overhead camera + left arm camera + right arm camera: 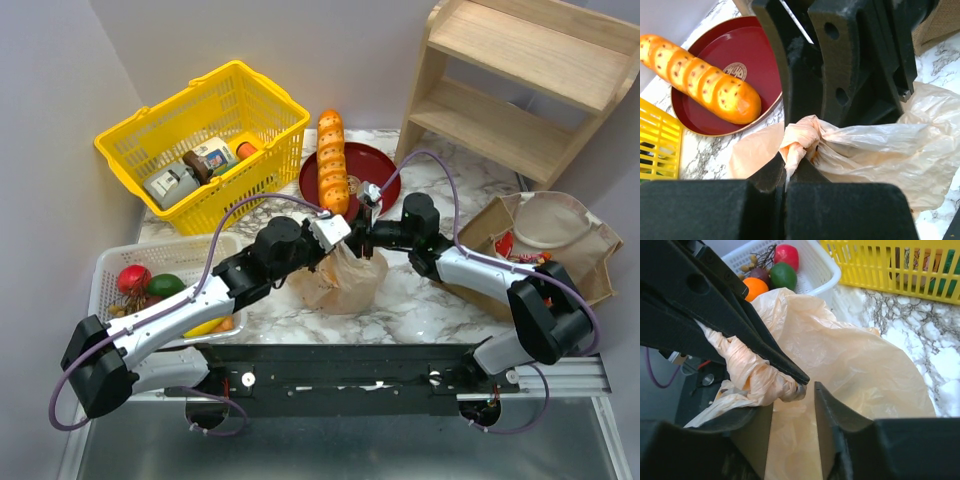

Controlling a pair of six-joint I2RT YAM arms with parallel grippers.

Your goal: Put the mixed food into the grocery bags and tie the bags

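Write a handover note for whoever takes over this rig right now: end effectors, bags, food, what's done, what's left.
Left end effector: shut on the twisted neck of the tan plastic bag, mid-table.
Right end effector: jaws apart at the knot, clamping nothing I can see.
Done: the plastic bag looks filled and its neck is twisted into a knot; I can't tell how tight it is.
Brown cloth bag: far right, mouth open, a red item inside, not tied.
Fruit lies in the white mesh tray on the left.
Left to do: finish the knot, bag the fruit, tie the cloth bag.
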